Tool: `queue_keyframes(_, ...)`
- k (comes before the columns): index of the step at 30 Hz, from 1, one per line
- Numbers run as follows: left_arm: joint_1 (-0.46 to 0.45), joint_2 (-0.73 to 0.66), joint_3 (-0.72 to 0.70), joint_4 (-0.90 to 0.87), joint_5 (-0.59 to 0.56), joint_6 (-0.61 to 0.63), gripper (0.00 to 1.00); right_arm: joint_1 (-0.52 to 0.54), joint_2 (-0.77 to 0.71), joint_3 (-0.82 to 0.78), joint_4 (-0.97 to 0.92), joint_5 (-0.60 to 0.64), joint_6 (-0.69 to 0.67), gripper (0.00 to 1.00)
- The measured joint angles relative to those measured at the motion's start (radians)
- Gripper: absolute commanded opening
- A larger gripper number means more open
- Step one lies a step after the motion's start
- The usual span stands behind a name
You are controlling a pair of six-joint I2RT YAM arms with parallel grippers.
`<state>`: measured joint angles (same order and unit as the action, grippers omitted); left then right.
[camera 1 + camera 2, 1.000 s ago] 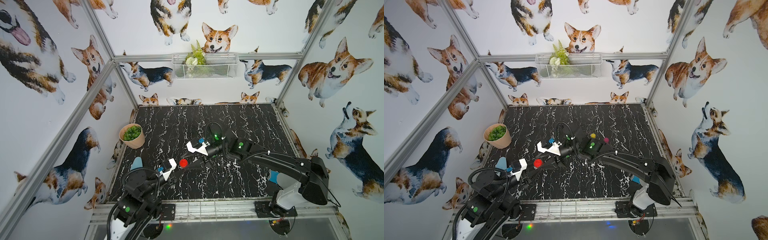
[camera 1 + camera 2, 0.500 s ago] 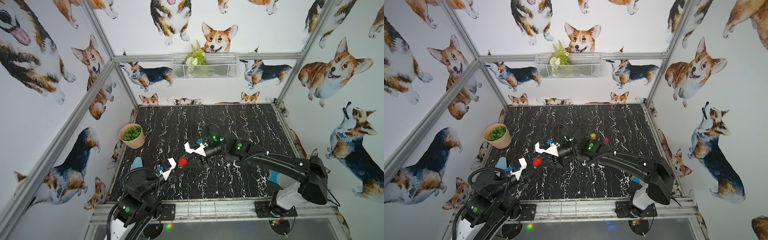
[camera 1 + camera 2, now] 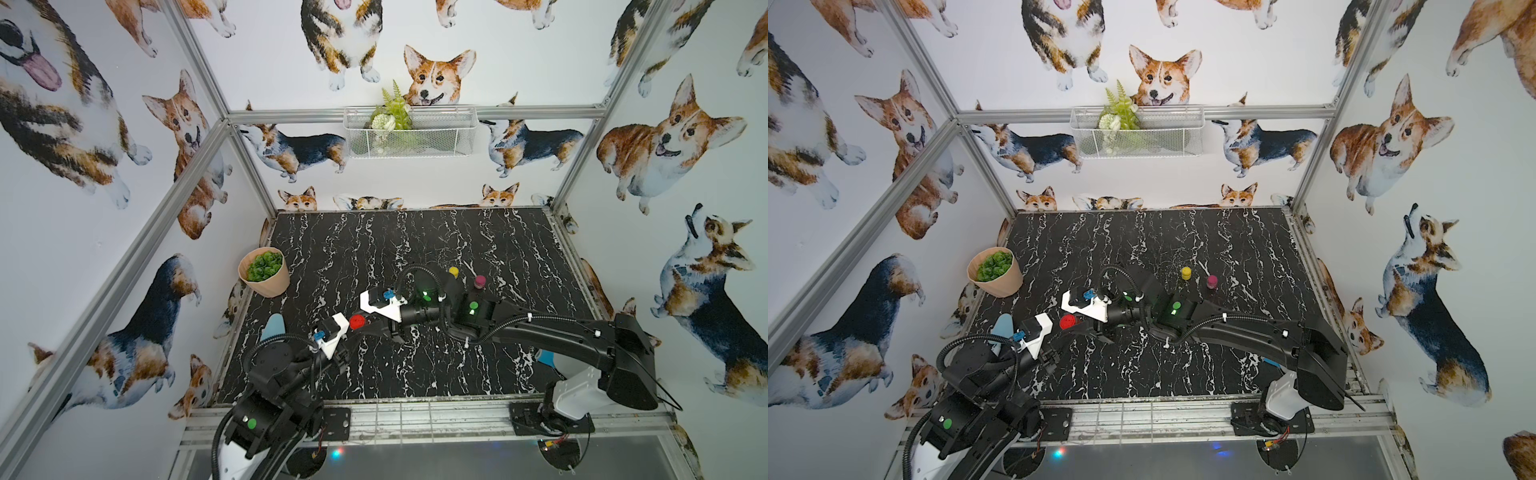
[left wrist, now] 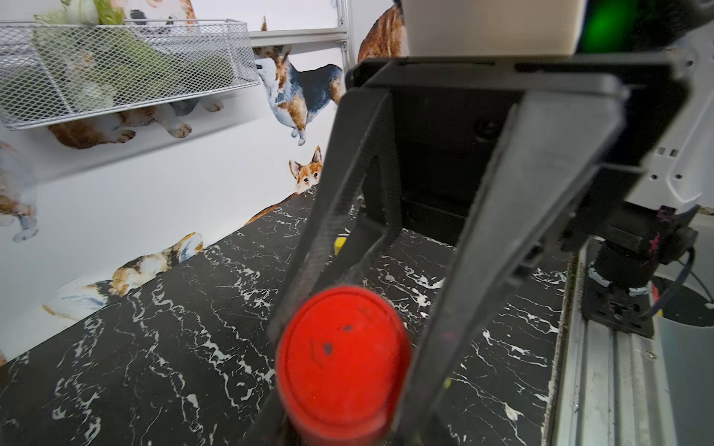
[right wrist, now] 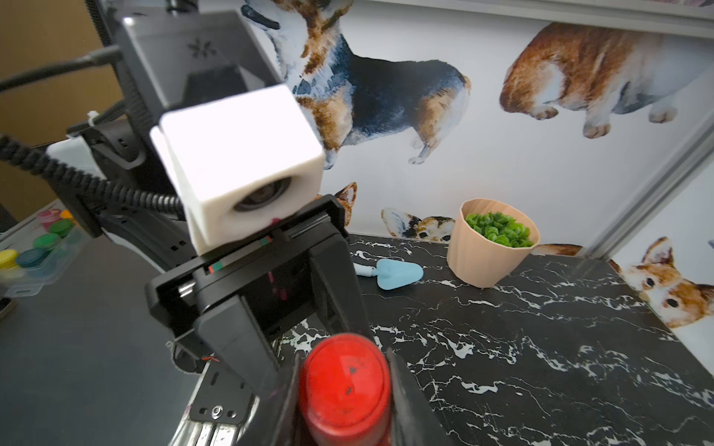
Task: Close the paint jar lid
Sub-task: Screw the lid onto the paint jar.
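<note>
Right now you have the red paint jar [image 5: 345, 426] caught between both arms over the near half of the black marble table [image 3: 415, 249], toward your left arm's side. I cannot tell whether its base rests on the surface or hangs just above it.

Your left gripper [image 3: 349, 331] is closed on the jar's body below the cap. That looks like the anchor, so the jar cannot spin when the top is worked.

Your right gripper [image 5: 344, 405] comes in from the opposite side. Its fingers [image 4: 444, 309] are narrowed onto the red lid [image 4: 340, 355], one against each flank of the rim. The opposed approach makes sense: each wrist camera sees the other arm and the cap face, and the two grips sit at different heights without colliding.

The lid sits on the jar's mouth, but whether it is seated fully is not visible. I judge the closing turn or press is the step in hand.

The yellow jar [image 3: 453, 272] and magenta jar [image 3: 479, 281] stand close together behind your right arm, out of the way.
</note>
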<state>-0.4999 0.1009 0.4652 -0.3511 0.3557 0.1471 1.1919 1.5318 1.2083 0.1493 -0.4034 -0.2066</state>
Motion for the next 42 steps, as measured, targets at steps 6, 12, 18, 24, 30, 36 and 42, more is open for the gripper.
queue_keyframes(6,0.002,-0.041,-0.004,-0.057,-0.144,0.020,0.25,0.059,0.054,-0.005,0.094,0.226,0.061,0.34)
queue_keyframes(12,0.002,-0.060,-0.008,-0.068,-0.247,0.038,0.25,0.098,0.103,0.007,0.166,0.372,0.152,0.35)
queue_keyframes(18,0.004,-0.084,-0.008,-0.104,-0.356,0.059,0.25,0.171,0.185,0.074,0.184,0.594,0.216,0.35)
queue_keyframes(24,0.004,-0.091,-0.013,-0.112,-0.394,0.065,0.25,0.201,0.218,0.090,0.216,0.713,0.270,0.43)
queue_keyframes(30,0.003,-0.079,-0.013,-0.106,-0.328,0.082,0.24,0.195,0.187,0.056,0.234,0.760,0.283,0.80)
queue_keyframes(36,0.001,-0.043,-0.011,-0.040,-0.251,0.080,0.24,0.171,0.082,-0.010,0.183,0.737,0.280,0.94)
queue_keyframes(42,0.001,-0.007,-0.005,0.029,-0.230,0.080,0.25,0.112,-0.069,-0.099,0.105,0.529,0.280,1.00)
